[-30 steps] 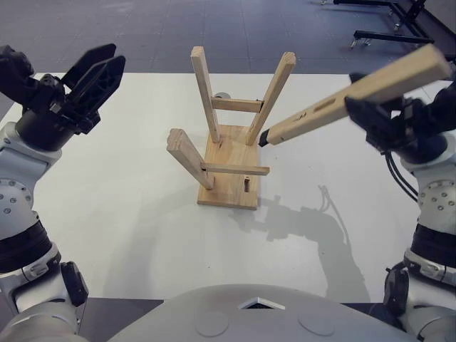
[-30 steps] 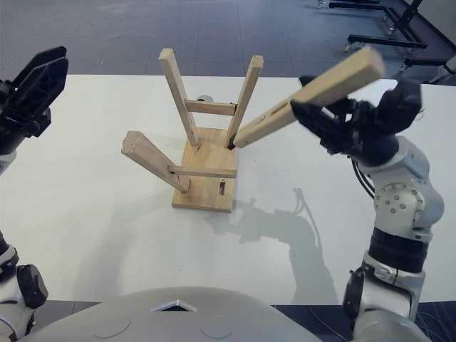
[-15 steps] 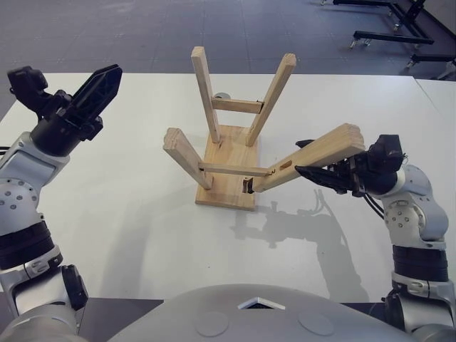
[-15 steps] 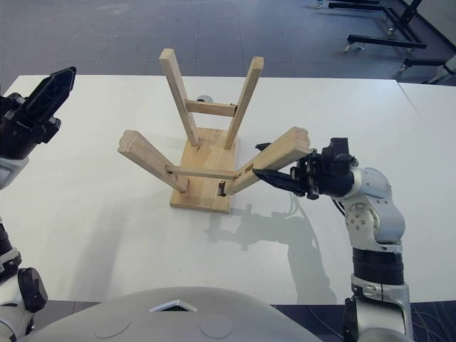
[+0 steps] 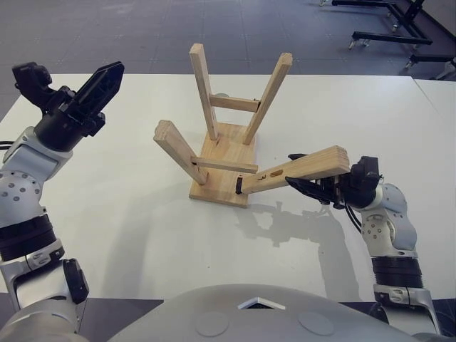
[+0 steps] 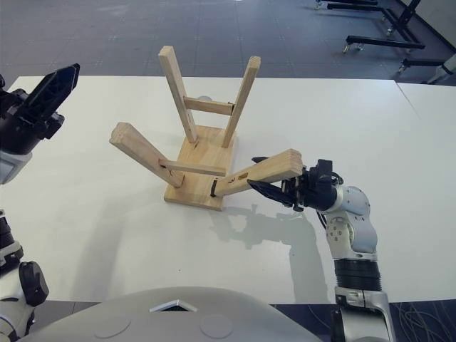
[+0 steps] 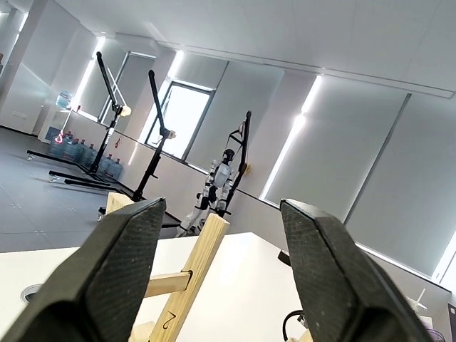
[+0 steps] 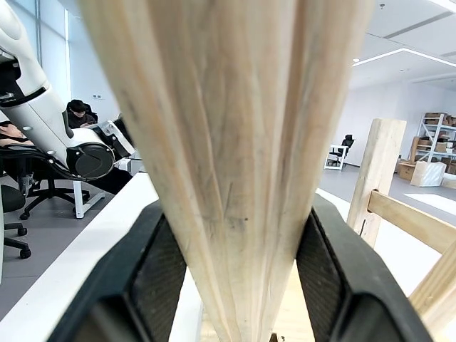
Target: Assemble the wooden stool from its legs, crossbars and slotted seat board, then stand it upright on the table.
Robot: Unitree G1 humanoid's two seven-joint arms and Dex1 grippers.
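White table [image 5: 142, 214] on dark grey floor [image 5: 142, 28], black wheeled stands [image 5: 385, 35] behind, tall bright window [image 7: 182, 117].

Seat board [image 5: 221, 184] on table [image 5: 128, 214], three legs [image 5: 203, 89] atop it, fourth leg [image 5: 306, 165] at its right.

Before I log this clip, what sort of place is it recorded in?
Probably a robotics lab or test hall: a white table on grey floor, wheeled equipment frames behind it, and another humanoid robot by tall windows.

Bright even ceiling light, soft shadows on white table [image 5: 128, 214]
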